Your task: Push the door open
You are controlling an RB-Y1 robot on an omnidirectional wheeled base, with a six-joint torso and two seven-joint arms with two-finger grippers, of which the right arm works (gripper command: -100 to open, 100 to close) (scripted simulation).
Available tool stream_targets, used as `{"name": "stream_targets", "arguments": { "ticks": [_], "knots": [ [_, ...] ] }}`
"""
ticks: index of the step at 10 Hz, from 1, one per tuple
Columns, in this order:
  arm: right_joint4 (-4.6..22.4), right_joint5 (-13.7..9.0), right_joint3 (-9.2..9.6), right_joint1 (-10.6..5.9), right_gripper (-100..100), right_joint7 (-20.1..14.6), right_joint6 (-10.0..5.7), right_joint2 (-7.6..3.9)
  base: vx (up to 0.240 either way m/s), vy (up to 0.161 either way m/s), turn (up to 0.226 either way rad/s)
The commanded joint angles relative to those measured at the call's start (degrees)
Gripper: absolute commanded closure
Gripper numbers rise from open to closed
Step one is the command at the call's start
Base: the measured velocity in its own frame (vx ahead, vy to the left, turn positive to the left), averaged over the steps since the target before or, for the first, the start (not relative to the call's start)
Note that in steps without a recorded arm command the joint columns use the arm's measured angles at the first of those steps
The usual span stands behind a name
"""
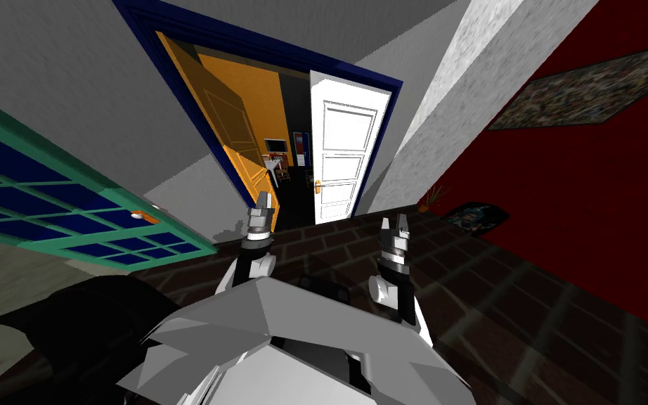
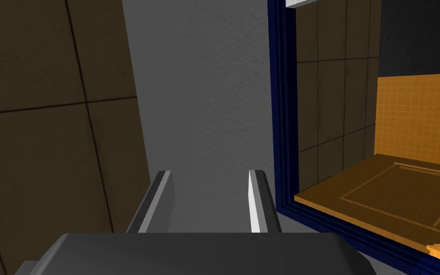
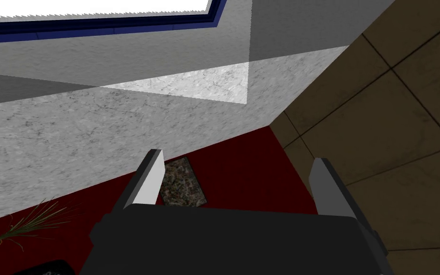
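A doorway with a dark blue frame (image 1: 259, 42) lies ahead. Its white panelled door (image 1: 344, 155) with a gold handle (image 1: 318, 185) stands at the right side of the opening. An orange door (image 1: 235, 133) is swung inward at the left. My left gripper (image 1: 265, 197) hangs in front of the orange door's lower edge, fingers apart and holding nothing. In the left wrist view that gripper (image 2: 209, 174) faces a grey wall (image 2: 200, 95) beside the blue frame (image 2: 281, 119) and the orange door (image 2: 381, 200). My right gripper (image 1: 393, 223) is open and empty, short of the white door.
A green-framed door with blue panes (image 1: 48, 204) stands to the left. A red wall (image 1: 597, 211) with a picture (image 1: 590, 88) runs along the right, with a potted plant (image 1: 431, 200) and a dark object (image 1: 475, 214) at its foot. The floor is dark brick (image 1: 526, 295).
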Motion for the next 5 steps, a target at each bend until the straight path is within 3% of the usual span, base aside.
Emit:
{"name": "stream_targets", "arguments": {
  "ticks": [1, 5],
  "knots": [
    [2.3, -0.2, 1.55, -1.03, -100, -0.8, 0.10, -0.73, 0.179, 0.037, -0.090],
    [7.8, -0.3, 4.99, -4.78, -100, -2.1, 0.89, -1.50, 0.164, 0.061, -0.073]
  ]
}}
